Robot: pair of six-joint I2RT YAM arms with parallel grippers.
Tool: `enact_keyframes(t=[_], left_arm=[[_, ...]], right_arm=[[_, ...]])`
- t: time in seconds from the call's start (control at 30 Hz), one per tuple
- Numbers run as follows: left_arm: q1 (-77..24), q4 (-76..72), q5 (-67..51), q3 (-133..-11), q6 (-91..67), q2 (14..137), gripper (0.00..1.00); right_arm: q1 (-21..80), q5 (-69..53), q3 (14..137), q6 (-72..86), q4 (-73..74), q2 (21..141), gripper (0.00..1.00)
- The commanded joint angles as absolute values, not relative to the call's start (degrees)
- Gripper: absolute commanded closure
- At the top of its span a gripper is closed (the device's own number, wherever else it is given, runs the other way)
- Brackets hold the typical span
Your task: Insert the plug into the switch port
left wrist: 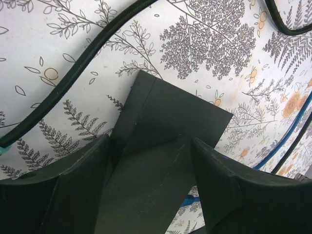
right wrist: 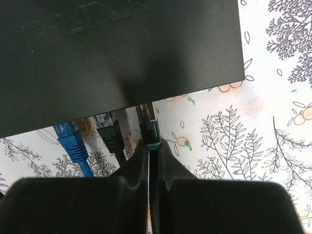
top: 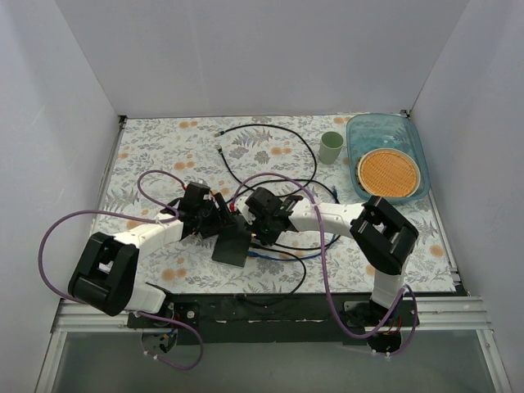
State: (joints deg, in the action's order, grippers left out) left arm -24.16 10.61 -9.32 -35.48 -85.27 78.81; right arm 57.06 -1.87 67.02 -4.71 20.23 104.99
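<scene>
Right wrist view: the right pincer (right wrist: 150, 146) is clenched on the teal-booted plug (right wrist: 151, 131), fingers pressed together around its rear. The plug's long axis runs straight ahead out of the fingertips. Directly in front of the pincer lies the long edge of the switch (right wrist: 117, 53), a flat dark box that fills the space ahead and to the pincer's left. The plug's clear tip reaches that edge and seems to touch it or sit just under it. The switch port itself is hidden in shadow beneath the edge, so I cannot tell whether the tip has entered. Just to the pincer's left, a black plug (right wrist: 111, 132) and a blue plug (right wrist: 68, 139) meet the same edge, parallel to the held one. The patterned counter (right wrist: 273, 146) is bare to the right.

Left wrist view: the left pincer (left wrist: 150, 141) appears clenched on the switch, one finger against each side of the box, which sticks out ahead of it.

The right arm is the one to act. By my judgement the move is a push straight forward along the plug's axis, while the left pincer braces the box.
</scene>
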Motion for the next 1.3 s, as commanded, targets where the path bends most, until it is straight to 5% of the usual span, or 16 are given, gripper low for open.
enact_keyframes(t=[0.0, 0.57, 1.27], left_arm=[[-30.4, 8.0, -29.9, -39.6, -92.6, 74.8, 0.39], [-36.1, 4.8, -32.1, -41.8, -95.1, 78.5, 0.39], [-36.9, 3.8, -32.5, -42.6, -96.1, 78.4, 0.39]], right_arm=[[58.1, -6.8, 74.6, -2.2, -1.9, 104.9, 0.99], [58.1, -6.9, 70.0, -2.2, -9.4, 101.3, 0.99], [58.0, -12.0, 81.3, -2.2, -10.0, 106.4, 0.99]])
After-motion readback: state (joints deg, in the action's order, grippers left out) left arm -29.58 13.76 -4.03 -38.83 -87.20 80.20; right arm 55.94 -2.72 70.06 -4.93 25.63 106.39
